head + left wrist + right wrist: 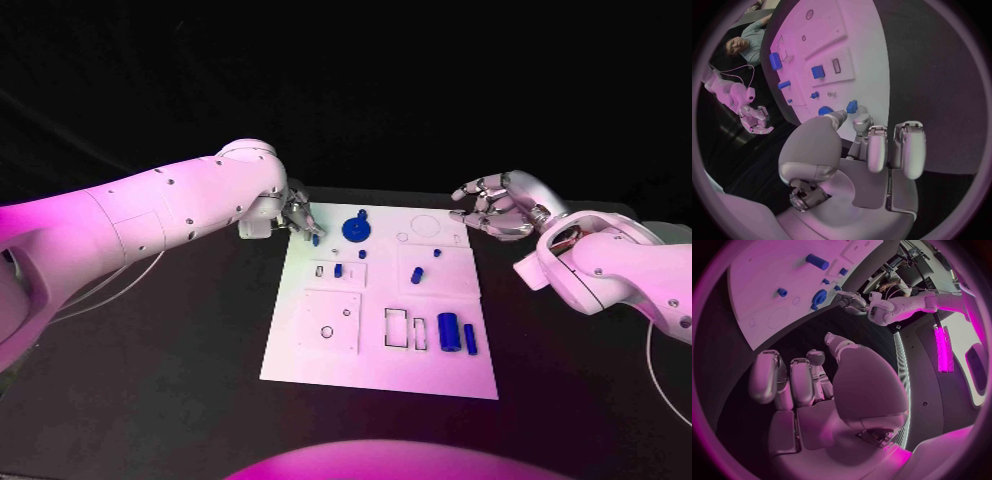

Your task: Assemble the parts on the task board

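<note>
One blue part [316, 240] at left hand [299, 213] fingertips

The task board [378, 345] is a white rectangular plate lying flat in the middle of the bench, its surface marked with outlined recesses and small holes. Blue parts sit on it: a round disc-like part [356, 232] near the far edge, a small part [316, 240] at the far left corner, small pegs [339, 270] and [417, 274] about the middle, another small one [434, 253] to the right, and two upright-lying cylinders [449, 332] and [470, 339] side by side at the near right.
</note>
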